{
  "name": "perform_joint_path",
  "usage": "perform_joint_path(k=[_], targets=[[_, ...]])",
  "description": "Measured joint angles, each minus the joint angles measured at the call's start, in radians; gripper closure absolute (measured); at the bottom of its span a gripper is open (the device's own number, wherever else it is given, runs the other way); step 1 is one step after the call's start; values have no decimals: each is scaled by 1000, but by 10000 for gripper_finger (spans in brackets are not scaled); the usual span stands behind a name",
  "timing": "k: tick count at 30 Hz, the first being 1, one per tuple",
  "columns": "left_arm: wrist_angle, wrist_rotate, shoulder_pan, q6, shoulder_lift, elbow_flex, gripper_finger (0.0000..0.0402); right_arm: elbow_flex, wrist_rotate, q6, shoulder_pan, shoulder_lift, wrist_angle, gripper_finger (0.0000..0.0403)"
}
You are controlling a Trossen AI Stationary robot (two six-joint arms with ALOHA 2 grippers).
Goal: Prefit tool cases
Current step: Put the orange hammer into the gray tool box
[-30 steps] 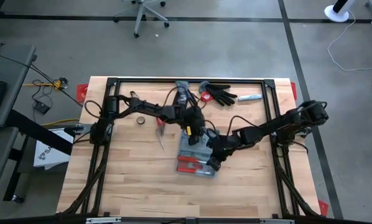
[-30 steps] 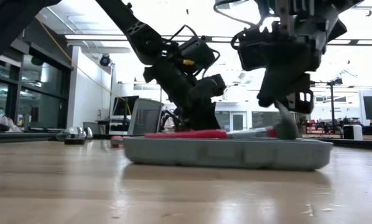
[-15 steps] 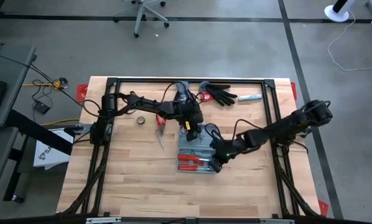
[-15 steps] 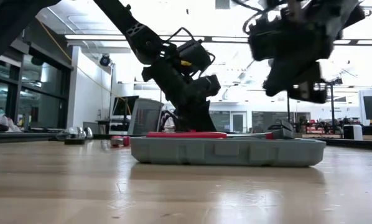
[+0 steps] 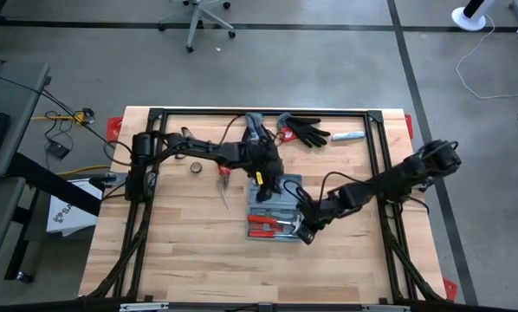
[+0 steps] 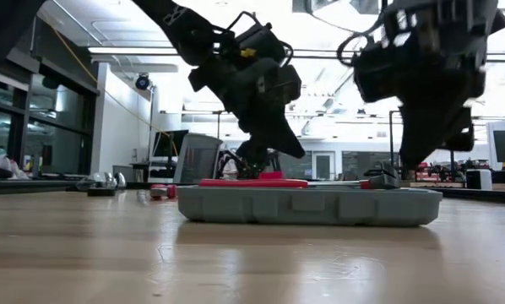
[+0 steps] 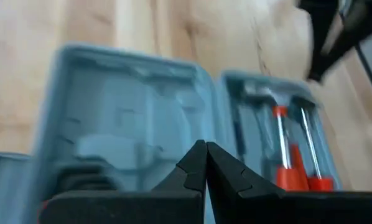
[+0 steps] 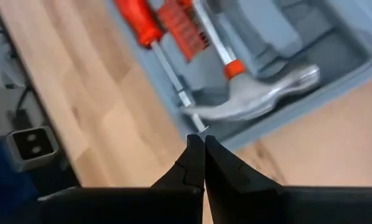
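An open grey-blue tool case (image 5: 273,212) lay flat near the middle of the wooden table (image 5: 181,251), red-handled tools (image 5: 261,226) and a hammer (image 8: 260,99) seated in its moulded tray. The left gripper (image 5: 269,188), fingers pressed together, hung over the case's far half. The right gripper (image 5: 304,234), also pressed together and holding nothing, hovered at the case's near right corner. Black gloves (image 5: 307,132) lay at the far edge, and a small dark roll (image 5: 195,167) sat to the left, well apart from the case.

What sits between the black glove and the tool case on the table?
In the high view, the left gripper and its arm lie between the black glove and the tool case; its fingers are shut.
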Motion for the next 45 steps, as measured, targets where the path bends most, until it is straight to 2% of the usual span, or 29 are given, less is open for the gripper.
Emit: perform_joint_path(k=[8, 15, 27, 42, 45], targets=[[-45, -5, -53, 49, 2, -1, 402, 1, -24, -52, -64, 72, 11, 403], [-53, -5, -54, 51, 2, -1, 402, 2, 71, -17, -78, 77, 16, 403], [-59, -2, -65, 55, 2, 0, 402, 1, 110, -21, -102, 78, 38, 403], [-53, -108, -75, 77, 75, 2, 402, 0, 86, -75, -133, 78, 40, 403], [-47, -87, -76, 75, 83, 3, 402, 0, 79, -93, -152, 78, 40, 403]])
